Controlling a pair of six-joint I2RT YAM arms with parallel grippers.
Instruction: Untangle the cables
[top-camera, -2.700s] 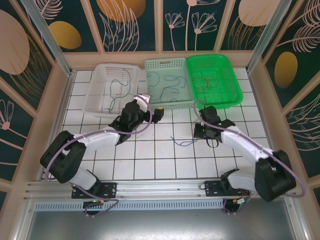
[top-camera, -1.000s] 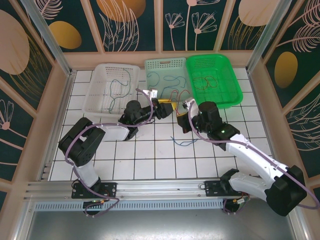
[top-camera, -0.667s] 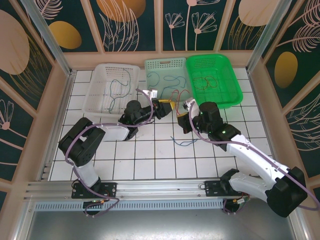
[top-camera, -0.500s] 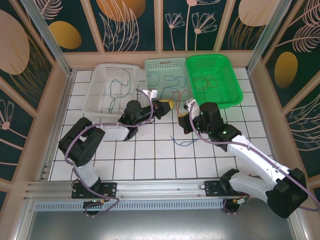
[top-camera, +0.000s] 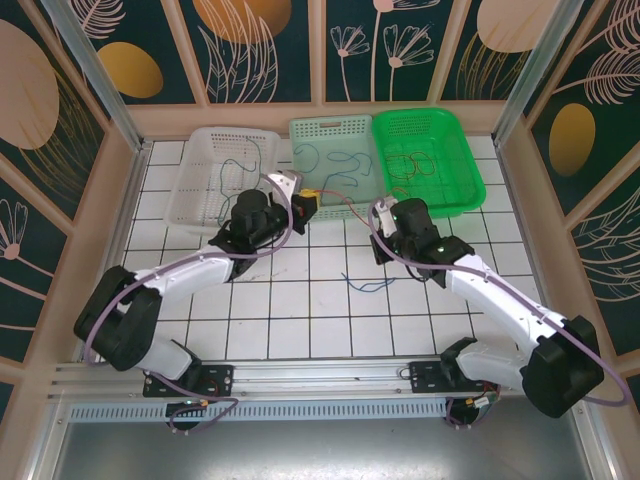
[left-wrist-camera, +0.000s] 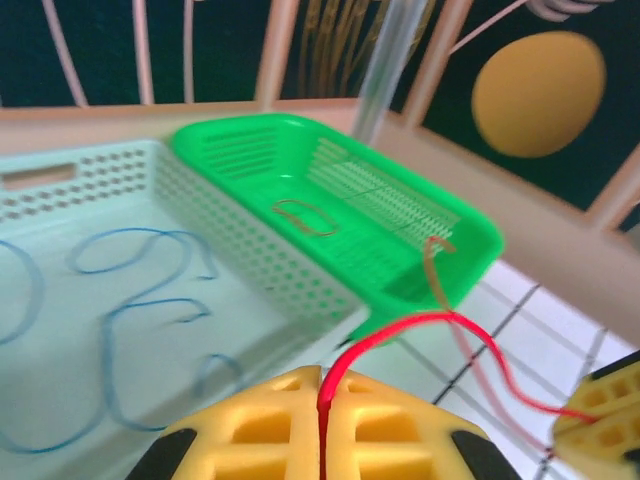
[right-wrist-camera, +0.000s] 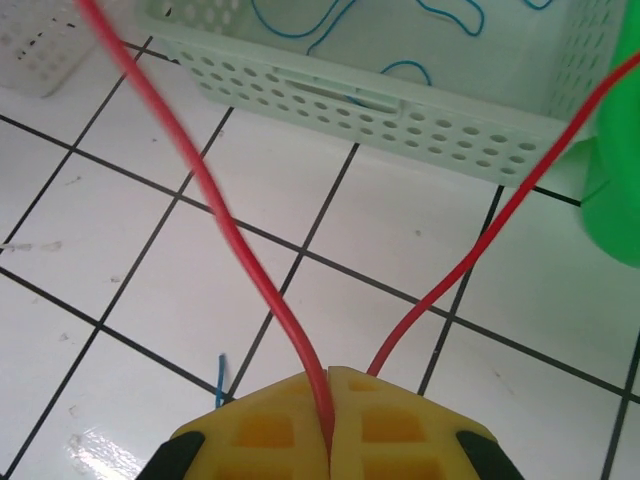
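Red cable (left-wrist-camera: 440, 317): off the table, strung through the air between my two pincers, just in front of the near walls of the mint basket (top-camera: 330, 125) and the green basket (top-camera: 465, 180).

Left pincer (left-wrist-camera: 322, 420): yellow pads pressed together, the red cable nipped in the seam. From there it rises, arcs over to the right and drops to the yellow pad of my right pincer at the edge of the left wrist view.

Right pincer (right-wrist-camera: 328, 420): pads likewise closed tight on the red cable. Two strands leave the seam, one slanting up-left, one up-right toward the green basket.

Other cables:
- a blue cable (top-camera: 335, 165) lies in loose loops on the floor of the mint basket;
- reddish loops (top-camera: 410, 162) lie in the green basket;
- a thin dark strand (top-camera: 235, 170) lies in the white basket (top-camera: 190, 190);
- a short bluish strand (top-camera: 366, 284) lies on the tiled table (top-camera: 300, 310), near my right arm, apart from both pincers.
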